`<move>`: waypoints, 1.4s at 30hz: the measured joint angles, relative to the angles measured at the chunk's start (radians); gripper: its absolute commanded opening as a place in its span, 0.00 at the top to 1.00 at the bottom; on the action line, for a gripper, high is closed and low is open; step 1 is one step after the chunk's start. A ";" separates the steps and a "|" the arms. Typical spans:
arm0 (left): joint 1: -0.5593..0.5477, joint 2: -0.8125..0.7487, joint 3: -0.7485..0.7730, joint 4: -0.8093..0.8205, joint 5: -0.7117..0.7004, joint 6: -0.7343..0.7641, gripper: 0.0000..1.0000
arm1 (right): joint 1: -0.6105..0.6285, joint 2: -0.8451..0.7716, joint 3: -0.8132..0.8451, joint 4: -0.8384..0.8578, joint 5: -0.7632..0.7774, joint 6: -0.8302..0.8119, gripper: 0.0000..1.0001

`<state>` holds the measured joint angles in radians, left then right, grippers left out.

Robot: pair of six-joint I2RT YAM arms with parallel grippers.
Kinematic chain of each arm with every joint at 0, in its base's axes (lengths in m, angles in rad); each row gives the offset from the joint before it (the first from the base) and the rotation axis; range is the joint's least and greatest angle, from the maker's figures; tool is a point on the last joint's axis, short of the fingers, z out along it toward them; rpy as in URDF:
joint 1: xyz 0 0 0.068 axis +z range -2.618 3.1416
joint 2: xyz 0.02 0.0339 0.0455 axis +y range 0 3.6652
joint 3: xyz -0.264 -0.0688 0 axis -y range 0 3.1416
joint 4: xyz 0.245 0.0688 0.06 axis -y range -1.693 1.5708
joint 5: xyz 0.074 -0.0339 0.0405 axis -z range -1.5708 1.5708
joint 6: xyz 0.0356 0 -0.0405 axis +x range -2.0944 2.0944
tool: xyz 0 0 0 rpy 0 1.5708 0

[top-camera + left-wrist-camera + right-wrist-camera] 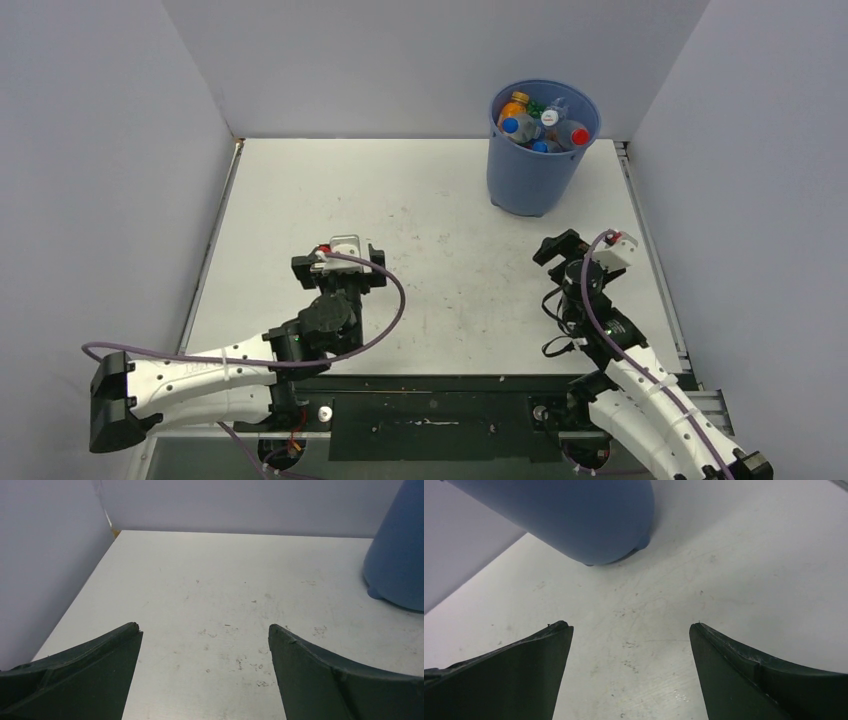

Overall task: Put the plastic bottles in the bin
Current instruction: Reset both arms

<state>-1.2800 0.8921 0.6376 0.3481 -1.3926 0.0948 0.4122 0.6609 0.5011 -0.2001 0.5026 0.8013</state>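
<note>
Plastic bottles [543,125]: those visible lie heaped in bin [530,185], far right corner of table [420,210]. Left gripper [205,630], right gripper [630,627]: both spread, empty. Hazard: the nearer right gripper may knock the bin, spilling rim-high bottles.
</note>
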 measured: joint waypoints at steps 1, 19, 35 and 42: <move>0.027 -0.006 -0.008 -0.003 0.023 -0.007 0.02 | 0.000 0.006 -0.018 0.026 0.016 -0.033 0.10; 0.978 0.276 -0.191 -0.047 0.597 -0.382 0.04 | -0.202 0.487 -0.286 0.797 0.184 -0.507 0.10; 1.069 0.557 -0.309 0.512 0.805 -0.168 0.04 | -0.207 0.882 -0.338 1.399 0.153 -0.707 0.10; 1.094 0.544 -0.370 0.592 0.850 -0.173 0.04 | -0.204 0.928 -0.352 1.534 0.032 -0.770 0.10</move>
<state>-0.1856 1.4364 0.2672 0.9398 -0.5423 -0.0780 0.2085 1.5890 0.1490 1.3342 0.5350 0.0311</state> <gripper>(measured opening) 0.963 0.897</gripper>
